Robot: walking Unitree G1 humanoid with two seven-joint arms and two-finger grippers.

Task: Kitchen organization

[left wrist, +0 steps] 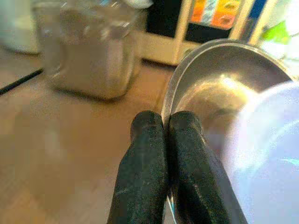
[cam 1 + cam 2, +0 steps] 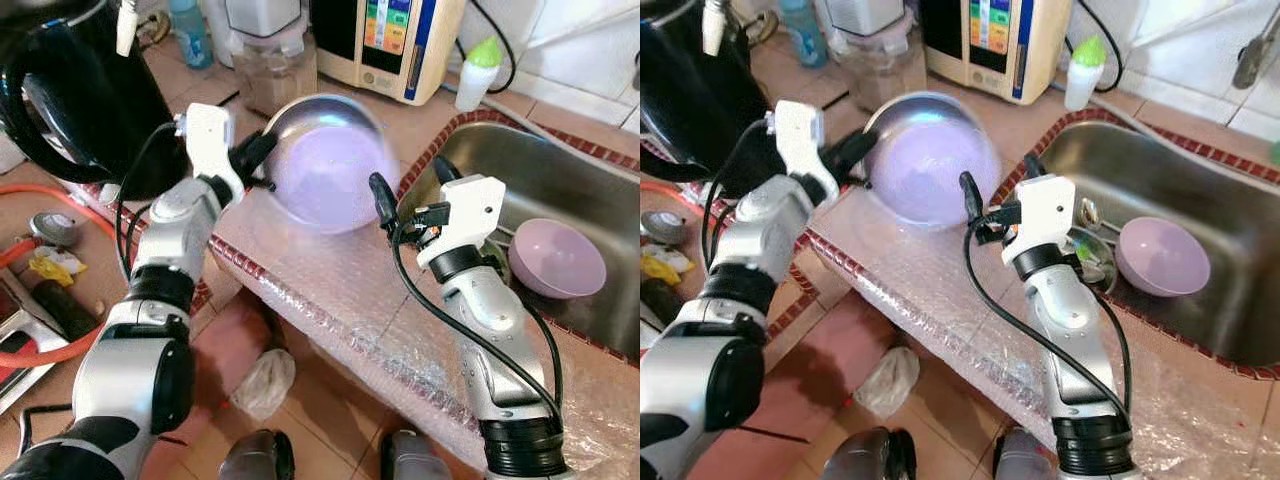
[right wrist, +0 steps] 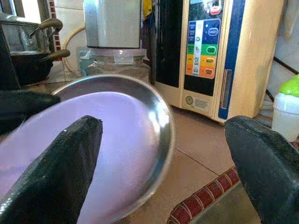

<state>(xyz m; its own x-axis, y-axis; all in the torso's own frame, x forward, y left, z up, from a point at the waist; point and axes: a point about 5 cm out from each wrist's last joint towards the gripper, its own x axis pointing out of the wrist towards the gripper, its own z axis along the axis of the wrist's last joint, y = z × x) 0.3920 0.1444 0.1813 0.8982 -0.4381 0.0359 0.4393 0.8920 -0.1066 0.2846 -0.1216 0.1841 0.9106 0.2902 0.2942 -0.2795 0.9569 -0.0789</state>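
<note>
**Left hand holds the steel bowl by its rim; right hand waits open beside it**

The left hand [image 1: 166, 140] is pinched tight on the thin rim of a steel bowl [image 2: 325, 165], one finger on each side of the metal, as the left wrist view shows plainly. The bowl is tipped up on edge so its inside faces the robot, and a pale purple shape, blurred, sits in it; it looks like a second, plastic bowl nested inside, though I cannot be sure.

Just past the far side of the bowl from that hand, the right hand [image 3: 163, 154] is spread wide and holds nothing, its fingers [image 2: 382, 198] near the bowl's edge but apart from it.

Beyond the right hand lies the sink [image 2: 590, 180], with a purple bowl [image 2: 556, 258] resting in the basin. Behind the raised bowl stand a jar [image 2: 272, 70] and a water machine [image 2: 390, 40]; on the left hand's outer side is a black kettle [image 2: 80, 100]. Bubble wrap [image 2: 350, 300] covers the counter below both hands.

The step in hand seems to be setting the bowl down, probably on the counter. A one-sided rim grip on a tilted bowl is weak; the next move calls for steadying it with the right hand or a slow, level set-down.
</note>
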